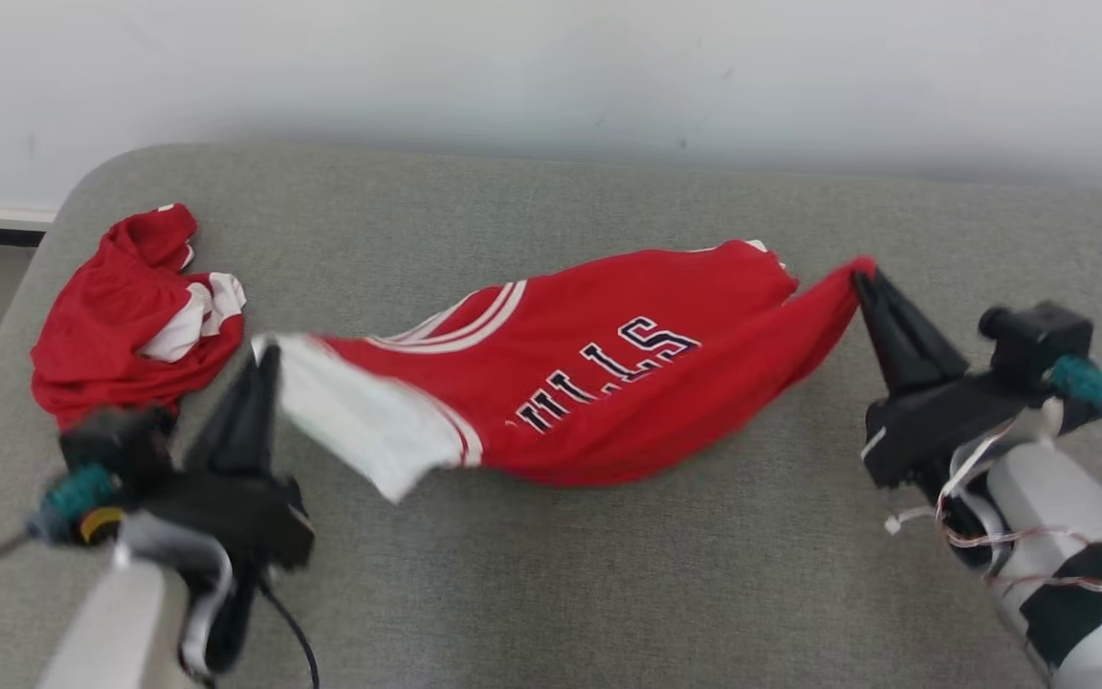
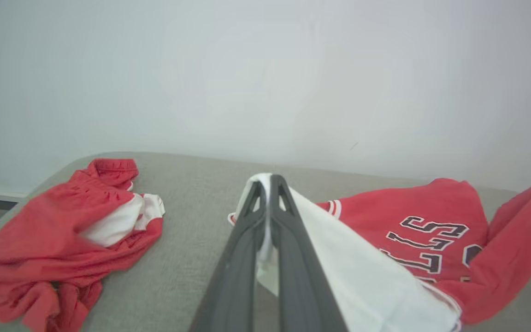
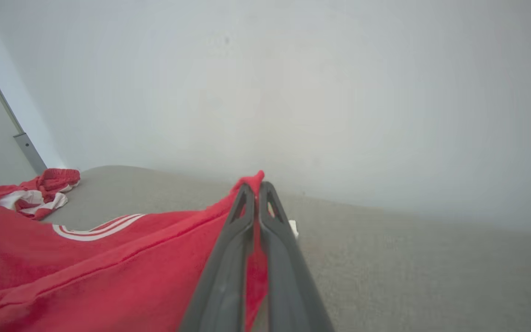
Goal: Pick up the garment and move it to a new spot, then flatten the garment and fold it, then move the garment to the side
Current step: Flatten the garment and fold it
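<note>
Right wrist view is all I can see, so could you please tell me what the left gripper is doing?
Observer: The left gripper is shut on a white edge of the jersey, at the end opposite your right gripper.
Operator: Thank you. Which side of the jersey faces up?
Observer: The side with the dark lettering.
Operator: Is the jersey lifted clear?
Observer: It hangs stretched between both grippers and sags in the middle; whether it touches the grey cushion I cannot tell.
</note>
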Motion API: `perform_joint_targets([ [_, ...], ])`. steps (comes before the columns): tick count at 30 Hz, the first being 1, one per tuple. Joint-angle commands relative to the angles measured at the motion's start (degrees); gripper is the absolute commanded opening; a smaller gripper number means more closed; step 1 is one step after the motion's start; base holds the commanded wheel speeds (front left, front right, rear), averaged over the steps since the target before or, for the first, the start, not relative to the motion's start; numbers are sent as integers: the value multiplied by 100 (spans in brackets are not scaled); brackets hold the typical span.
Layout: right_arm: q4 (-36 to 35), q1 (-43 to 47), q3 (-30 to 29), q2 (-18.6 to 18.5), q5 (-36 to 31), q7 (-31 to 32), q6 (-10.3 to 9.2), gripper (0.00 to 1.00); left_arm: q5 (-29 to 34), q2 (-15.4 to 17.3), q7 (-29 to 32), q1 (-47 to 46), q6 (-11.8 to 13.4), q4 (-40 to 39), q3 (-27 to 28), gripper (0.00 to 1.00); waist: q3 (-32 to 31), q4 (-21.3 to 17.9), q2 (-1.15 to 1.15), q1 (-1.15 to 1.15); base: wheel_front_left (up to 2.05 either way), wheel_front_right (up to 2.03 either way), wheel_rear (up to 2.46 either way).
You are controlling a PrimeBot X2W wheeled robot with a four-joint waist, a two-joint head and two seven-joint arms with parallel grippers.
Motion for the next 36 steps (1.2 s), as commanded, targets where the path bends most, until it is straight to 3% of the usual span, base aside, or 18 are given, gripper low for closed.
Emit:
perform_joint_targets([
  [1,-100,-141,-69,-41,84,-29,-13,0,-32,100,109,-266,15,-152,15,0,17,-93,0,0,0,0,0],
  [6,-350,-836,-300,-148,366,34,-13,0,-255,215,680,-1457,12,-633,15,0,327,-281,0,0,0,0,0],
  [12,-472,-2135,-580,-162,673,473,-13,0,-556,253,1291,-3286,31,-516,140,0,1101,-576,0,0,0,0,0],
  [19,-146,-4006,-958,-235,833,1008,-13,0,-511,231,1648,-5630,210,326,258,0,2152,-874,0,0,0,0,0],
  [25,292,-5595,-1083,-405,786,1276,-13,0,-334,76,1546,-7501,274,1294,153,0,2764,-1015,0,0,0,0,0],
  [31,795,-6934,-915,-443,605,1417,-13,0,-24,-95,1398,-8981,203,2155,-169,0,3154,-1143,0,0,0,0,0],
  [36,1227,-7512,-866,-379,515,1384,-13,0,97,-122,1251,-9756,211,2711,-257,0,3311,-1254,0,0,0,0,0],
])
